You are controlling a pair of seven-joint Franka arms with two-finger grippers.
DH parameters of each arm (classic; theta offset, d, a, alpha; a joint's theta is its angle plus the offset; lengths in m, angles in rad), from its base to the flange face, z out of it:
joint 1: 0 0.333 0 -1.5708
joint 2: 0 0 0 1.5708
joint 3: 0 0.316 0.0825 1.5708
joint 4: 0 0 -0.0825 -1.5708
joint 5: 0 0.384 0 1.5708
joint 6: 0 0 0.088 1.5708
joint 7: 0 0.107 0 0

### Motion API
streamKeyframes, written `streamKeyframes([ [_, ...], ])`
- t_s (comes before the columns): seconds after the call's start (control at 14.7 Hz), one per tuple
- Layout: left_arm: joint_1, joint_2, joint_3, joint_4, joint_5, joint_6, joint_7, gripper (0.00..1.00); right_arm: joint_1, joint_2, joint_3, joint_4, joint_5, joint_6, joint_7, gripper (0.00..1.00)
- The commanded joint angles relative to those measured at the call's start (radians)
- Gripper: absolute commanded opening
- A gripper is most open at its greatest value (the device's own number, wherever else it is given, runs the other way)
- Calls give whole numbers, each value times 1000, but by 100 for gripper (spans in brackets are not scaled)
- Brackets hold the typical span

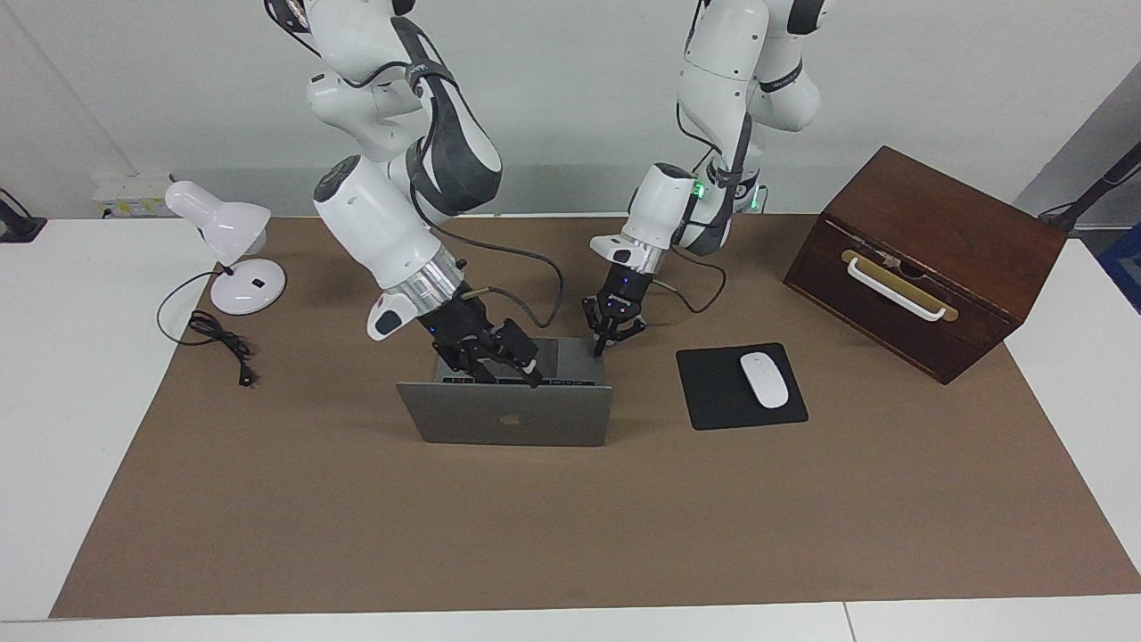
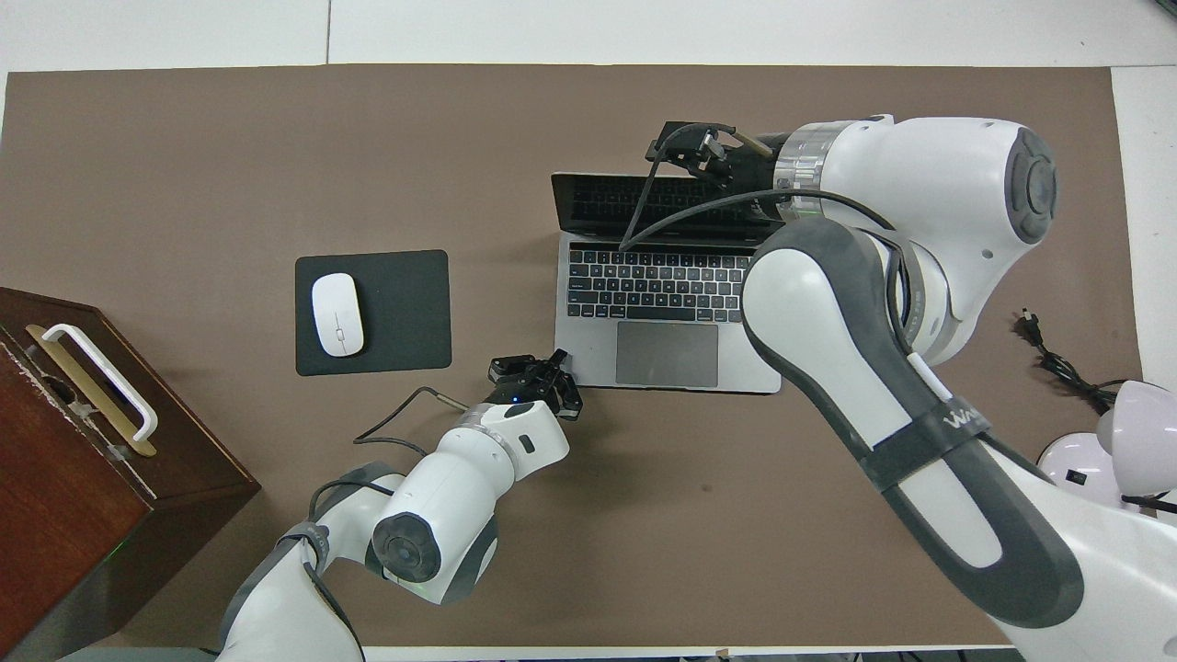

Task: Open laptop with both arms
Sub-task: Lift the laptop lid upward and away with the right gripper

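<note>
Mouse (image 1: 764, 379) on pad (image 1: 713, 397); lamp (image 1: 227, 241); box (image 1: 927, 259)

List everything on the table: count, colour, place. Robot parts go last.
laptop: one, silver-grey, open, mid-table on the brown mat.
mouse pad: one, black, beside the laptop toward the left arm's end.
mouse: one, white, on the mouse pad.
wooden box: one, dark brown with a white handle, at the left arm's end.
desk lamp: one, white, at the right arm's end, with its black cord beside it.
brown mat: one, covering most of the white table.
right gripper: one, black, at the lid's top edge.
left gripper: one, black, at the base's near corner.
</note>
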Motion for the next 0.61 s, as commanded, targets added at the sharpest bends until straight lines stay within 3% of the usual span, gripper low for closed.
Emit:
streamKeyframes([
  [0.0, -8, 51, 7, 15, -18, 13, 24, 0, -32, 53, 7, 75, -11, -17, -69, 100],
  [0.34, -8, 51, 7, 15, -18, 13, 24, 0, -34, 84, 7, 119, -5, -17, -111, 100],
  [0.54, -9, 51, 7, 15, -18, 13, 25, 0, -17, 81, 7, 142, -18, -81, -102, 100],
])
